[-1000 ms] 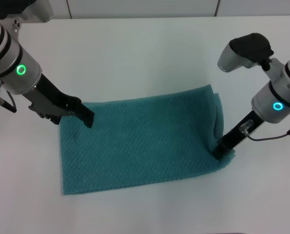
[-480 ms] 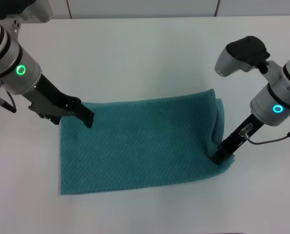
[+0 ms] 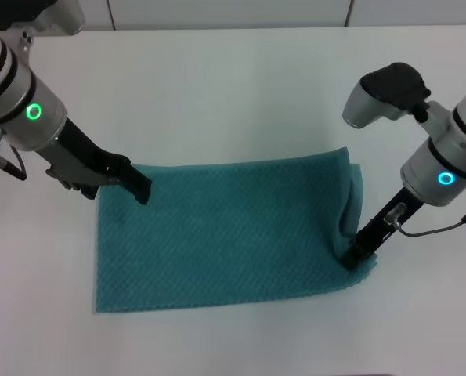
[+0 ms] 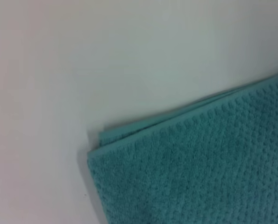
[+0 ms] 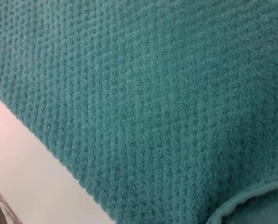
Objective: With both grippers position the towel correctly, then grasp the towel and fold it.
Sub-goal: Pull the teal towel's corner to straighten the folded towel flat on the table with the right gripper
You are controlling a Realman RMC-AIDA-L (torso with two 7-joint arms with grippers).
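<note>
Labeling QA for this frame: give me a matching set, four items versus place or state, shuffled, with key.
Items:
1. left gripper
2. right gripper
3. towel
4. table

States:
A. white bare surface under everything
B. at the towel's far-left corner
C. spread mostly flat, right edge rumpled upward
D. down at the towel's near-right corner

Pairs: 1-B, 2-D, 3-C, 4-A
</note>
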